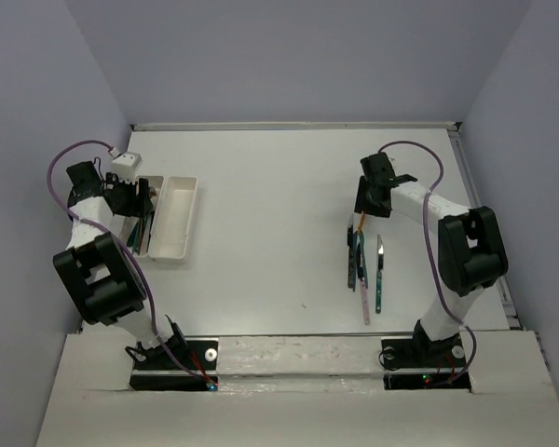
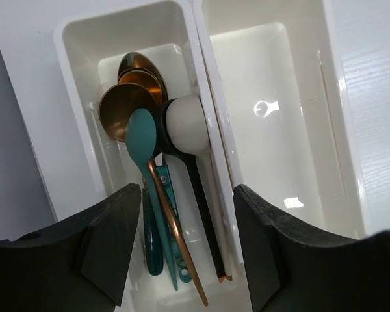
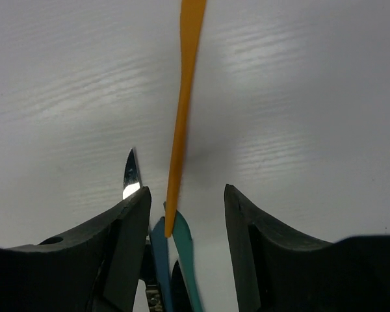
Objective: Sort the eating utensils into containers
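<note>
My left gripper (image 1: 138, 199) (image 2: 185, 253) hangs open over the left of the two joined white containers (image 2: 75, 110), holding nothing. In that tray lie several utensils: gold spoons (image 2: 127, 107), a teal spoon (image 2: 142, 140) and a white-bowled spoon on top of a black one (image 2: 185, 123). The right container (image 2: 273, 149) (image 1: 174, 219) holds nothing. My right gripper (image 1: 366, 212) (image 3: 185, 250) is open, its jaws astride an orange handle (image 3: 182, 117) without touching it. Teal handles (image 3: 185, 244) and a silver knife tip (image 3: 131, 174) lie below it.
The remaining utensils (image 1: 356, 265) lie in a loose lengthwise bunch on the white table to the right of centre, with a teal-handled knife (image 1: 379, 277) beside them. Grey walls close in the table on three sides.
</note>
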### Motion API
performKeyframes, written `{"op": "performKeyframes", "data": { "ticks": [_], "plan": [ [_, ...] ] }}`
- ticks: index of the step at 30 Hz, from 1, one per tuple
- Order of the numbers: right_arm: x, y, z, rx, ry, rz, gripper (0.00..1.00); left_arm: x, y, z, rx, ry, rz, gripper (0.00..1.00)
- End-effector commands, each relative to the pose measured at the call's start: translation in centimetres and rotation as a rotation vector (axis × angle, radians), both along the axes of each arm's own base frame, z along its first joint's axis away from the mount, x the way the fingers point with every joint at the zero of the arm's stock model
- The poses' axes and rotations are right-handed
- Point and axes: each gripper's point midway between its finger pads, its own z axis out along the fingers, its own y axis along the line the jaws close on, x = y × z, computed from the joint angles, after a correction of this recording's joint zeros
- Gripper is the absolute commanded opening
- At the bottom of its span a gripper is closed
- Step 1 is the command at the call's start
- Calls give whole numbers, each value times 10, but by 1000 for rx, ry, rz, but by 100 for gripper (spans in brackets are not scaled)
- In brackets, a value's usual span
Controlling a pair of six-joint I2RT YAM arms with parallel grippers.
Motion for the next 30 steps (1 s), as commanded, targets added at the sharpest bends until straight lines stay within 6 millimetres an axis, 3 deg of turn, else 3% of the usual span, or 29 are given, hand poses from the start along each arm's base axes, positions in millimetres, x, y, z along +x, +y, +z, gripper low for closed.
{"op": "performKeyframes", "data": {
  "ticks": [1, 7, 10, 14, 17, 19, 22, 24, 28, 30],
  "plan": [
    [24, -2, -6, -27, 9, 9, 54, -10, 10, 9, 49, -31, 11, 70],
    [29, 2, -32, -37, 70, 30, 52, -17, 15, 10, 81, -38, 18, 70],
    [27, -6, -50, -92, 123, 28, 49, -20, 17, 11, 96, -48, 29, 70],
    [15, -3, -66, -75, 185, 49, 31, -23, 17, 11, 100, -42, 31, 71],
    [14, -1, -65, -67, 181, 59, 0, -24, 14, 17, 97, -54, 25, 71],
    [15, -7, -62, -98, 168, 47, 0, -24, 14, 23, 102, -68, 26, 71],
    [28, -11, -45, -122, 109, 40, 0, -23, 15, 30, 111, -78, 27, 71],
    [40, -8, -20, -112, 38, 54, 0, -24, 15, 30, 115, -75, 28, 71],
    [66, 9, 62, -10, -179, 65, 0, -25, 21, 29, 137, -69, 41, 71],
    [74, 26, 93, 46, -277, 90, 0, -27, 23, 28, 135, -72, 51, 71]
  ]
}}
